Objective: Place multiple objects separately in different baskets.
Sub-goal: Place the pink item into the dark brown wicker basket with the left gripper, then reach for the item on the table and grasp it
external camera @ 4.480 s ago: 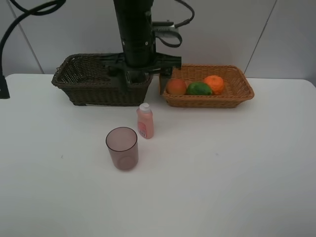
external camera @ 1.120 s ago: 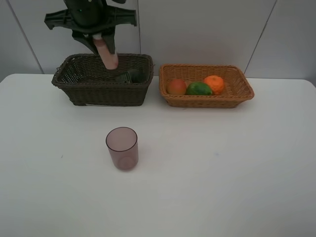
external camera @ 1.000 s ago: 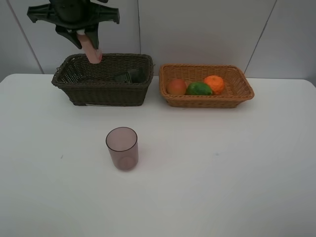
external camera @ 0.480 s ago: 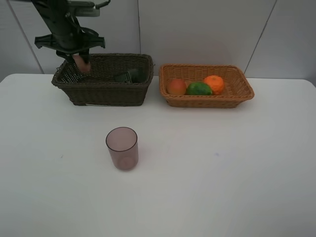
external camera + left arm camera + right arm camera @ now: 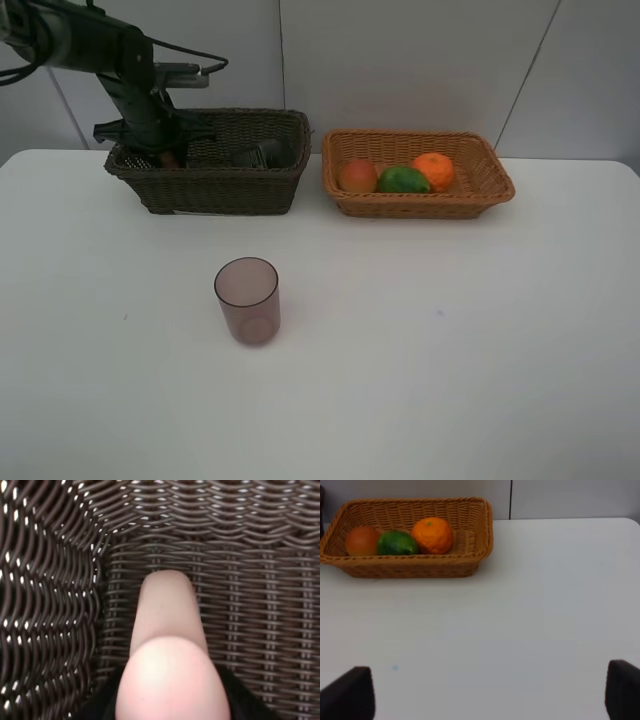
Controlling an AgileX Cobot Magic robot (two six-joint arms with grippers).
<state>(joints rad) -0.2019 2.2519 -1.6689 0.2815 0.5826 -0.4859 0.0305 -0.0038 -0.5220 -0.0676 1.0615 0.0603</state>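
My left gripper (image 5: pixel 160 150) reaches down into the left end of the dark brown basket (image 5: pixel 215 190), shut on the pink bottle (image 5: pixel 167 645). In the left wrist view the bottle hangs close over the woven floor. The dark green bottle (image 5: pixel 262 155) lies in the same basket, to the right. The peach-like fruit (image 5: pixel 357 176), green fruit (image 5: pixel 403 180) and orange (image 5: pixel 434 170) sit in the light tan basket (image 5: pixel 420 205). The mauve cup (image 5: pixel 247 300) stands upright on the table. My right gripper (image 5: pixel 487 695) is open and empty over bare table, out of the exterior view.
The white table (image 5: pixel 450 330) runs from the baskets to the front edge. A grey panelled wall (image 5: pixel 420 60) stands right behind both baskets. The left arm (image 5: pixel 120 70) leans in from the upper left above the dark basket.
My left gripper has carried the pink bottle from above the dark basket leftward and down into its left end. The cup and fruit have not moved.
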